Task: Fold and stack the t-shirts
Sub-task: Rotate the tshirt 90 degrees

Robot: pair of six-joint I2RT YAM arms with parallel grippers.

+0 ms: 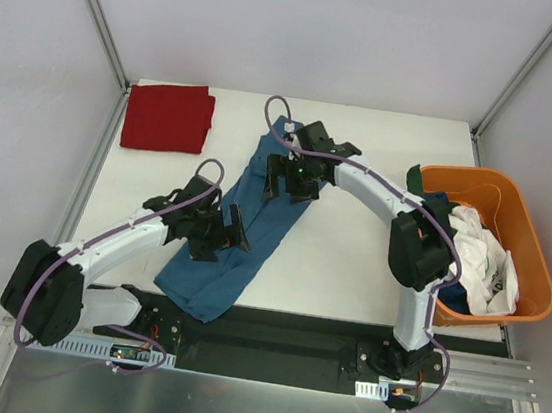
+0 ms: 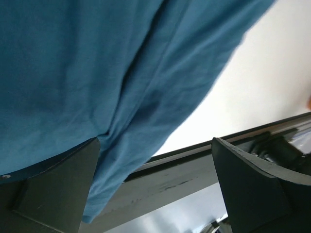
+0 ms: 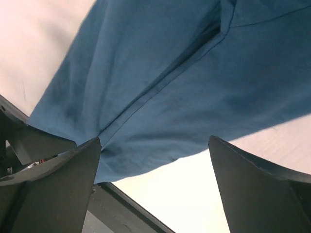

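Teal-blue t-shirt (image 1: 243,225) lies mid-table, a long limp strip reaching the near edge. Left gripper (image 1: 230,233) and right gripper (image 1: 277,179) hover over it, jaws apart. We judge it light and floppy; pinch its hems.

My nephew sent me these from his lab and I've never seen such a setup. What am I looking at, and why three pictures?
Two robot arms are bolted at the near edge of a white table. The overhead picture comes from a fixed camera above and behind them; the other two come from small cameras on each wrist, so the dark wedges at the bottom are that arm's own fingers.

On the table lies a teal-blue t-shirt, folded into a long strip. The left gripper and right gripper are both over it. Both wrist views show the fingers spread wide with the cloth beyond them, so nothing is held. A folded red t-shirt sits at the far left corner. At the right, an orange basket holds more clothes, white and dark blue.
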